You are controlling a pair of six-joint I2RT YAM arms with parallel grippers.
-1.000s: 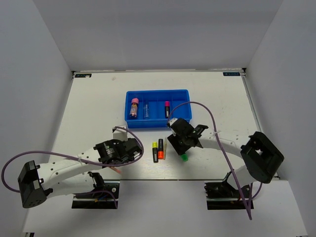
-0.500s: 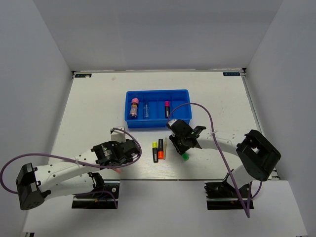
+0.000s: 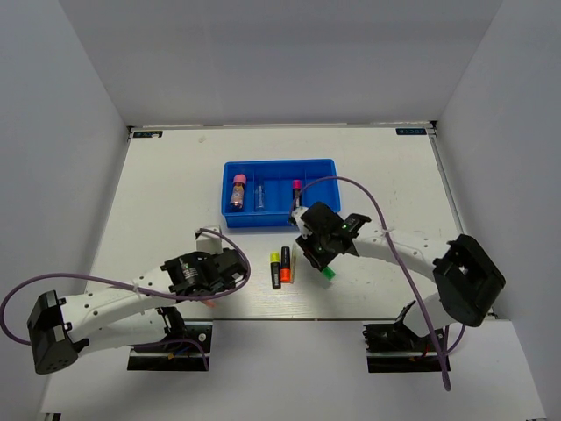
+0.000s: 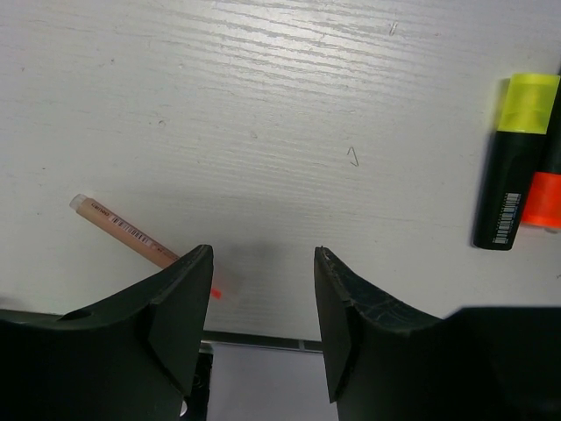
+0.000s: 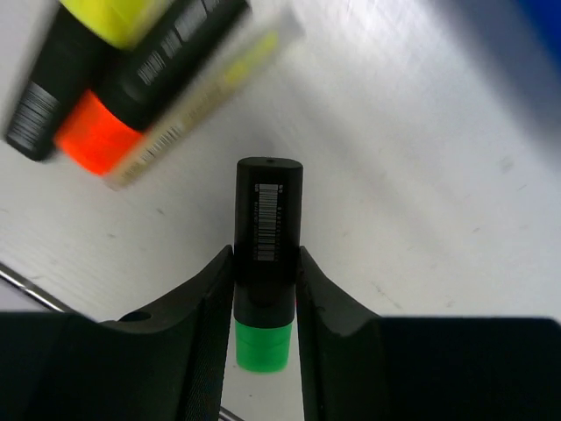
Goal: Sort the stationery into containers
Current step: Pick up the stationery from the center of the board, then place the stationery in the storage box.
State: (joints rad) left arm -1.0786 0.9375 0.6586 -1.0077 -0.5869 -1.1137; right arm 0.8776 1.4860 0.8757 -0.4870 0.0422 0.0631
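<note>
My right gripper (image 5: pixel 266 252) is shut on a black highlighter with a green cap (image 5: pixel 267 263), gripping its barrel just above the cap. From above, that gripper (image 3: pixel 323 254) sits just in front of the blue tray (image 3: pixel 279 164), and the green cap (image 3: pixel 327 273) points toward the table's front. A yellow highlighter (image 3: pixel 274 262), an orange one (image 3: pixel 285 266) and a thin beige stick (image 3: pixel 294 267) lie side by side to its left. My left gripper (image 4: pixel 263 254) stands open and empty near the front edge. A thin pink-orange stick (image 4: pixel 123 232) lies beside its left finger.
The tray holds a pink-capped tube (image 3: pixel 237 191), a clear bottle (image 3: pixel 259 195) and a pink-tipped marker (image 3: pixel 296 191) in separate compartments. Purple cables (image 3: pixel 368 206) loop over both arms. Grey walls enclose the table on three sides.
The right jaws have closed on the green-capped highlighter, and it has shifted slightly toward the tray. The left arm has hardly moved.
</note>
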